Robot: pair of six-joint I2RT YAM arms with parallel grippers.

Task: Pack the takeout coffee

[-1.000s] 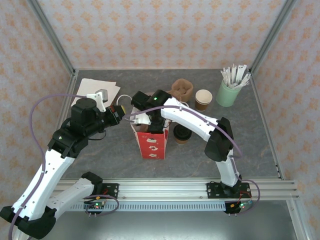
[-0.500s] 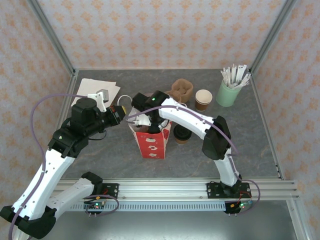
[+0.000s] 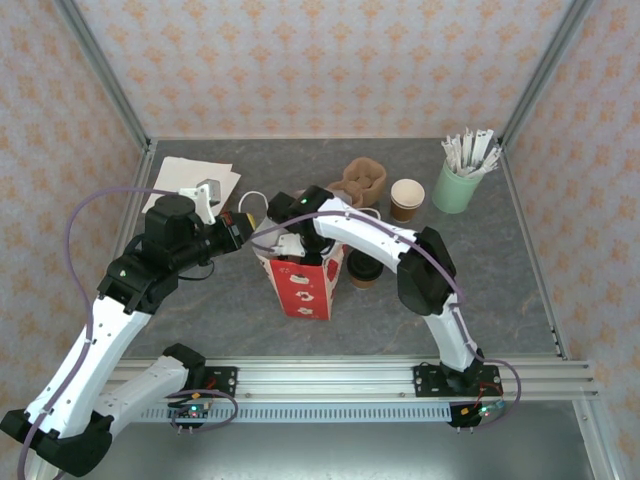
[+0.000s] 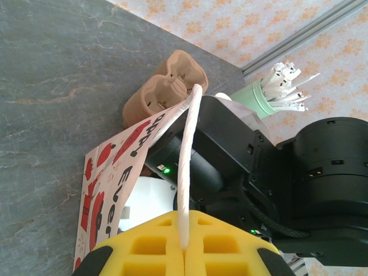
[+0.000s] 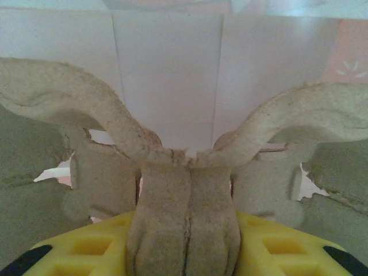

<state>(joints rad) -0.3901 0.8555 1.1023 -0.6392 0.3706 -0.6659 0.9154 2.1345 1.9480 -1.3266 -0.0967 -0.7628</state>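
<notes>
Top external view puts the takeout coffee (image 3: 362, 268), the kraft cup with the black lid, upright on the table just to the right of the right gripper (image 5: 184, 253), with the wall of the red-and-white paper bag (image 3: 303, 290) between them and the right forearm passing over the cup. That gripper is down inside the bag, its yellow fingers (image 5: 86, 256) clamped on the centre ridge of a moulded-pulp carrier (image 5: 184, 190), so it is not free for the cup. The left gripper (image 4: 184, 248) is closed on the bag's white cord handle (image 4: 187, 167) and holds the mouth open. From it the coffee lies beyond the whole bag, so I judge the right arm the nearer one. The cup's long axis is vertical, so a grasp from the side or from above the lid would seem to suit. By count there are two kraft cups, one lidded and one open-topped cup (image 3: 407, 197) further out from the right gripper. There are two pulp carriers, the second carrier (image 3: 365, 180) on the table past the bag. There is one bag, one mint-green cup of stirrers (image 3: 455, 188) and one patch of white paper (image 3: 190, 172) beyond the left gripper.
</notes>
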